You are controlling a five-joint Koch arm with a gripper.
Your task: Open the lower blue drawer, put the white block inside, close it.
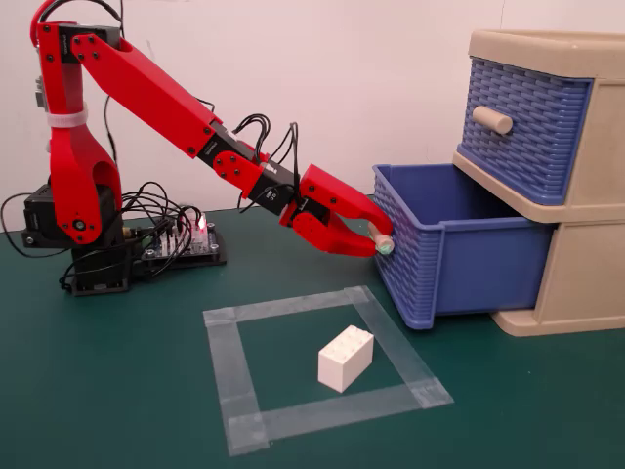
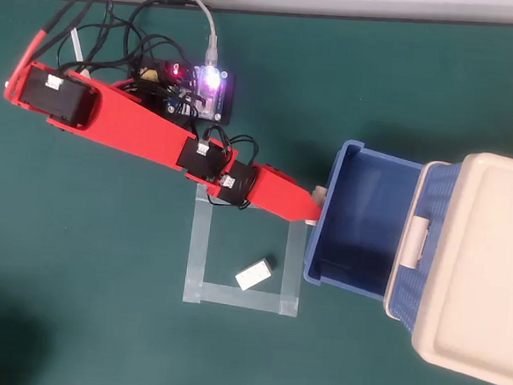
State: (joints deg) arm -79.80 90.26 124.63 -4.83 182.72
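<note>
The lower blue drawer (image 1: 459,259) is pulled out from the beige cabinet and looks empty in the overhead view (image 2: 369,218). Its mint-tipped handle (image 1: 384,245) sits between the tips of my red gripper (image 1: 376,239), which is shut on it; in the overhead view the gripper (image 2: 312,210) touches the drawer front at the handle (image 2: 320,195). The white block (image 1: 346,358) lies on the table inside a square of tape, below and to the left of the drawer in the fixed view. It also shows in the overhead view (image 2: 254,274).
The upper blue drawer (image 1: 527,122), with an all-beige handle, is closed in the beige cabinet (image 1: 586,283). A tape square (image 1: 322,371) marks the green mat. The arm base (image 1: 78,215), a controller board (image 2: 193,91) and cables stand at the back left.
</note>
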